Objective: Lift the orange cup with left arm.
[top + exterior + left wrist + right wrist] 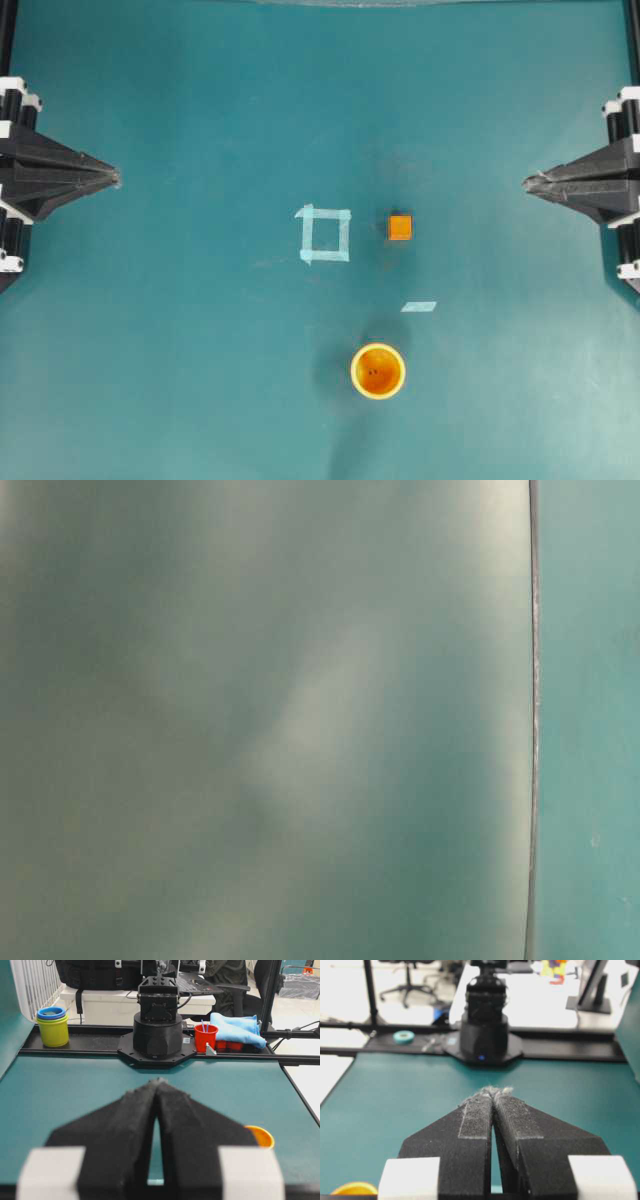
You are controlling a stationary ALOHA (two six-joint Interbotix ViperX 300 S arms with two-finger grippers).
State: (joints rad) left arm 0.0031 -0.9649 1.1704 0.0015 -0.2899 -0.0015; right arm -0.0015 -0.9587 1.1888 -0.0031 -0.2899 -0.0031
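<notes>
Resting at the far left edge of the overhead view, the left gripper (112, 178) has its two fingers pressed together to a point, nothing between them; the left wrist view confirms tips touching (159, 1081). It's well apart from everything on the teal table (180, 350). Moving right, near centre there's a square outline of pale tape (325, 235), w/ a small orange cube (400, 227) just beside its right side, not touching. Below & right of the cube lies a short loose tape strip (419, 306). The orange cup (378, 371) stands upright, mouth up, toward the lower middle of the table, below the strip, two dark dots visible in its bottom. In the left wrist view a good part of it shows past the right finger. At the far right edge, the right gripper (530, 182) is likewise closed to a point, holding nothing. The table-level view is a blur of grey-green, probably a surface right up against the lens; nothing readable there.
</notes>
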